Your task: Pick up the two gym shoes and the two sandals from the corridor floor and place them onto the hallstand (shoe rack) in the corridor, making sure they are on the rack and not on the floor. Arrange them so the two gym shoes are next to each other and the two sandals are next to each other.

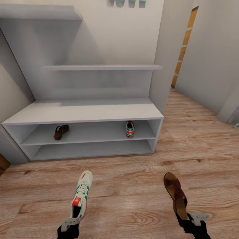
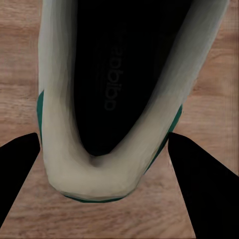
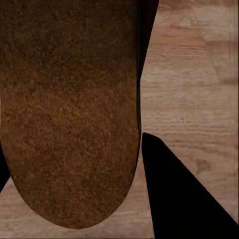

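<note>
One gym shoe [image 1: 81, 194], white with green stripes, points toward the hallstand [image 1: 83, 113]; my left gripper [image 1: 70, 223] is shut on its heel. In the left wrist view the heel [image 2: 59, 149] sits between both black fingers [image 2: 15, 184]. My right gripper [image 1: 192, 219] is shut on the heel of a dark-brown sandal [image 1: 176, 194], whose sole [image 3: 69, 124] lies against one finger [image 3: 179, 194]. A second sandal [image 1: 61, 131] lies on the rack's middle shelf at the left, and a second gym shoe [image 1: 129, 128] stands on that shelf at the right. Wood-plank corridor floor [image 1: 132, 172] lies below.
Stepped wall shelves [image 1: 99, 67] and teal letters [image 1: 127, 3] rise above the rack. A wall corner [image 1: 166, 66] stands right of it, with an orange-framed doorway [image 1: 186, 43] beyond. The rack's top board and lower shelf [image 1: 89, 149] are bare.
</note>
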Controlling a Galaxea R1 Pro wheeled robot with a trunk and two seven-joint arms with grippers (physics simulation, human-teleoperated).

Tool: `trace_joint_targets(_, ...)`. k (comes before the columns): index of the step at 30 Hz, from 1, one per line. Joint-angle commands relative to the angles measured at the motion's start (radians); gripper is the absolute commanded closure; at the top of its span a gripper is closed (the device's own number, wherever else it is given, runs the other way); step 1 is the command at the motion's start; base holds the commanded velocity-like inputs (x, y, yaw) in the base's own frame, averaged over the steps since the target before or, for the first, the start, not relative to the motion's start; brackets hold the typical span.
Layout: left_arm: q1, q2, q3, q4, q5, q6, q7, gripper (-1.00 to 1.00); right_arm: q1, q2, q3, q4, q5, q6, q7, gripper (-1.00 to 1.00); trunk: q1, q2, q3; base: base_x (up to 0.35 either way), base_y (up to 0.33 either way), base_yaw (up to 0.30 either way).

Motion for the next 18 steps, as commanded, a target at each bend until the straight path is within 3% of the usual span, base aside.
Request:
trace_joint_targets(1,-0.007,-0.006,0.009,-0.002,-0.014,0.002,0.000,1.00,-0.001,-0.005,-0.014,0.000,0.005,-0.003,0.009,1.00,0.000,0.000,-0.001,0.000,0.000,0.000)
trace_joint_targets(16,-0.091,-0.092,0.010,-0.014,-0.103,0.083,0.072,1.00,-0.001,-0.091,-0.122,0.004,0.005,0.000,0.007,1.00,0.000,0.000,-0.001,0.000,0.000,0.000)
trace_joint_targets(17,-0.424,-0.113,0.010,-0.015,-0.139,0.444,0.159,1.00,-0.001,-0.212,-0.456,0.005,0.006,0.000,0.007,1.00,0.000,0.000,-0.001,0.000,0.000,0.000)
trace_joint_targets(18,-0.467,-0.116,0.009,-0.015,-0.142,0.466,0.165,1.00,-0.001,-0.211,-0.459,0.006,0.006,-0.001,0.008,1.00,0.000,0.000,-0.001,0.000,0.000,0.000)
